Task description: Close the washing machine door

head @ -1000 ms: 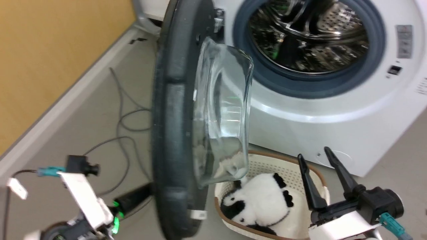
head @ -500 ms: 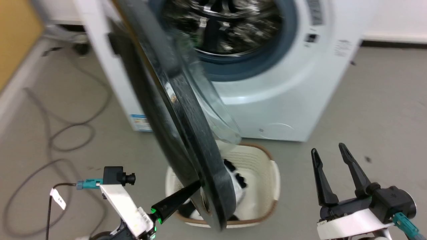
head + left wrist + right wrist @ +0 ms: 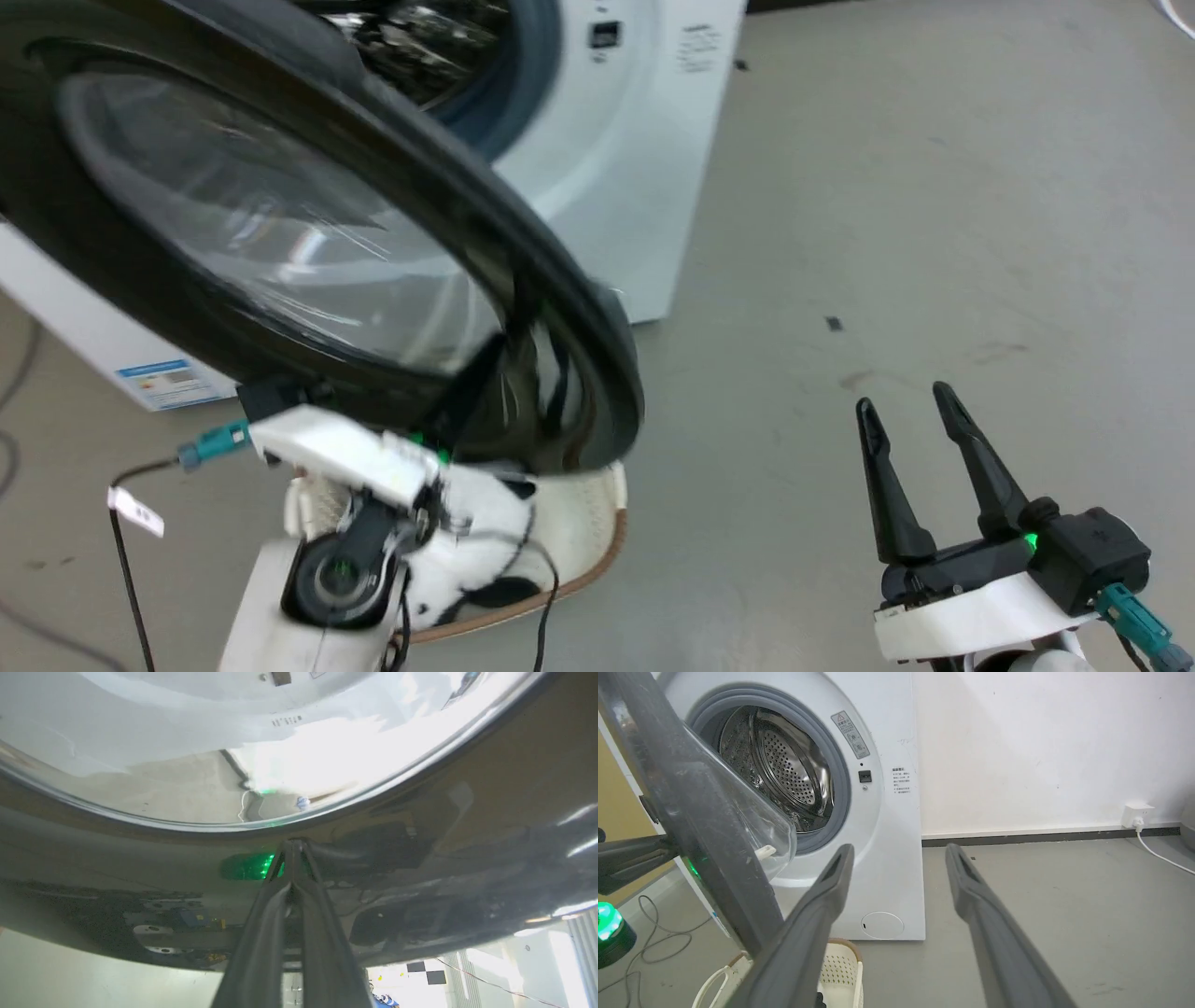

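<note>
The door stands ajar before the washer, swung out from its left side, over the basket on the floor. The left gripper touches the door's outer face near the lower rim. The right gripper is well apart to the right.

washing machine labels, print too small to read

Door has been swung further toward the machine by the left end effector; its glossy face is now presented to the head view.
</note>
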You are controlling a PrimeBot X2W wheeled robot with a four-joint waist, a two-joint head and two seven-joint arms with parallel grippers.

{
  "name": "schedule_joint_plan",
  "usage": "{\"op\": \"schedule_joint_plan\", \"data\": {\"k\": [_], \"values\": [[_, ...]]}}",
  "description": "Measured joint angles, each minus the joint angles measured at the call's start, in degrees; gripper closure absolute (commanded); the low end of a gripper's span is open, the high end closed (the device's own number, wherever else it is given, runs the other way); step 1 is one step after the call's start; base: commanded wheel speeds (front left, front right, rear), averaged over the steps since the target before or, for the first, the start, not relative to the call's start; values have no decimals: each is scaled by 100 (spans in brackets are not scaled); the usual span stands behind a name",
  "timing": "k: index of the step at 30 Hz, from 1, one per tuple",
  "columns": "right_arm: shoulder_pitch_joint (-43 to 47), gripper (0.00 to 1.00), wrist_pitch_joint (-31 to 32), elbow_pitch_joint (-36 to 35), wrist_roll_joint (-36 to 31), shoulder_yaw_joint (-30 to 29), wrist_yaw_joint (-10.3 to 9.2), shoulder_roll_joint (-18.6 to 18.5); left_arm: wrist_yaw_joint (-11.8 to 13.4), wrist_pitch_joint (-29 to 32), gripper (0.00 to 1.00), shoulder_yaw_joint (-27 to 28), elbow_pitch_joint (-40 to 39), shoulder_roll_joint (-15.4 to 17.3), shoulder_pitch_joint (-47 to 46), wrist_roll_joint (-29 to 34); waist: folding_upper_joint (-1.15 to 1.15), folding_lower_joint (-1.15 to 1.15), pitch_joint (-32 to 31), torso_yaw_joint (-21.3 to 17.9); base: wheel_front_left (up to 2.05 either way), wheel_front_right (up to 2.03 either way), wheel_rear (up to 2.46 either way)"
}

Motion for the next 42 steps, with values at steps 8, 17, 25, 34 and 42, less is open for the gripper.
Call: {"op": "schedule_joint_plan", "data": {"k": [8,17,25,34,42], "values": [[0,0,0,2,40,0,0,0,-15,-594,100,-264,486,-24,-625,55,0,0,88,-221,0,0,0],[20,0,0,26,33,-91,0,1,-15,-590,100,-669,258,131,10,-34,0,0,-177,149,0,0,0],[160,0,0,81,-64,-215,0,1,-16,-1445,100,-1273,-412,820,926,1051,0,0,-530,702,0,0,0],[336,0,0,107,-108,-216,0,2,90,-3388,100,-1123,-389,1610,1218,3685,0,0,-922,1295,0,0,0],[364,0,0,93,-108,-204,0,3,275,-3415,0,87,-1606,1073,2009,6303,0,0,-1040,1590,0,0,0]]}}
